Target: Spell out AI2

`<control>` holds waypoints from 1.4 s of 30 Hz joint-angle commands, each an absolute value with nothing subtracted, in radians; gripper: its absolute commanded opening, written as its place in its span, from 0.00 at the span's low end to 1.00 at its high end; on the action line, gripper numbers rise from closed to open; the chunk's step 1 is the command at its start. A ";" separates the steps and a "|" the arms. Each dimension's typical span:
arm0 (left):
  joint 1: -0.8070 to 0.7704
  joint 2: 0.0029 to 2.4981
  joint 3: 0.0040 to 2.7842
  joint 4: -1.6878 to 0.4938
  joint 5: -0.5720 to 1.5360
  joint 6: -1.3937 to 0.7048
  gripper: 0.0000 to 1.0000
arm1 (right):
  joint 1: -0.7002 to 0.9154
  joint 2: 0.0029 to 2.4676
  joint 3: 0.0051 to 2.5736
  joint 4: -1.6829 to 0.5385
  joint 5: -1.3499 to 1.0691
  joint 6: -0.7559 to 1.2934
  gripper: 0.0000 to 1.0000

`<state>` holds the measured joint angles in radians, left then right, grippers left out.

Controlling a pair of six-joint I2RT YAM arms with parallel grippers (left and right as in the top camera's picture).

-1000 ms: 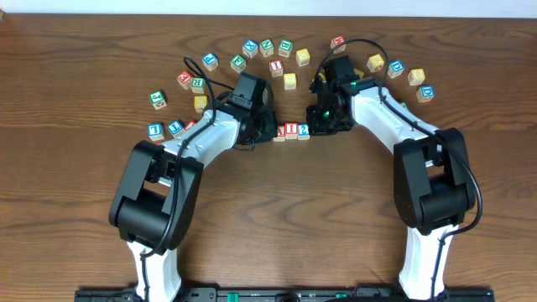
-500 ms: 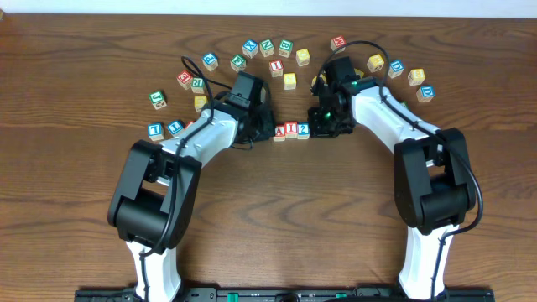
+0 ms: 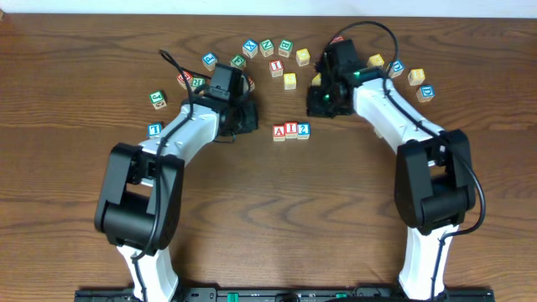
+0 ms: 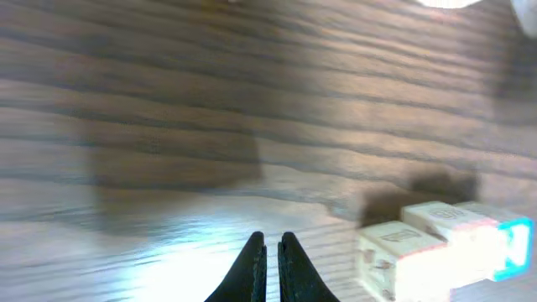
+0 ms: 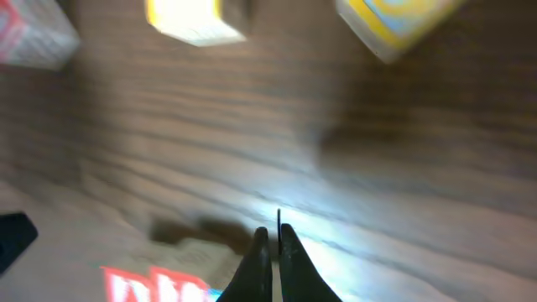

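Note:
Three white-faced cubes stand touching in a row at the table's middle: the red A [image 3: 278, 132], the red I [image 3: 290, 130] and the blue 2 [image 3: 303, 129]. My left gripper [image 3: 245, 120] is shut and empty, a short way left of the row. My right gripper [image 3: 321, 104] is shut and empty, behind and right of it. In the left wrist view the shut tips [image 4: 270, 243] hover over bare wood, with the row [image 4: 436, 247] blurred to the right. The right wrist view shows its shut tips [image 5: 273, 235] and blurred red letters [image 5: 155, 285] at lower left.
Several other letter cubes lie in an arc behind the row, among them a plain yellow cube [image 3: 289, 80], a green-edged cube [image 3: 158, 99], a blue-edged cube [image 3: 154, 130] and cubes at the far right [image 3: 426, 93]. A yellow cube [image 5: 193, 18] lies ahead of the right gripper.
Both grippers have drawn away from the row: the left one to the left and back, the right one back. The three cubes have stayed in place.

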<state>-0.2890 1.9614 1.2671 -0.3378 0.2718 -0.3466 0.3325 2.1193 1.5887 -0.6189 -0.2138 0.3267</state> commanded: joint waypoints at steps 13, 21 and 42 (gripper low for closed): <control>-0.166 1.937 1.276 -0.393 0.062 -0.334 0.07 | 0.461 2.144 1.602 -0.542 -0.065 0.442 0.01; -0.199 1.942 1.264 -0.403 0.054 -0.376 0.07 | 0.480 2.165 1.599 -0.545 -0.058 0.441 0.01; -0.221 1.942 1.258 -0.399 0.002 -0.406 0.07 | 0.493 2.203 1.599 -0.559 -0.062 0.441 0.01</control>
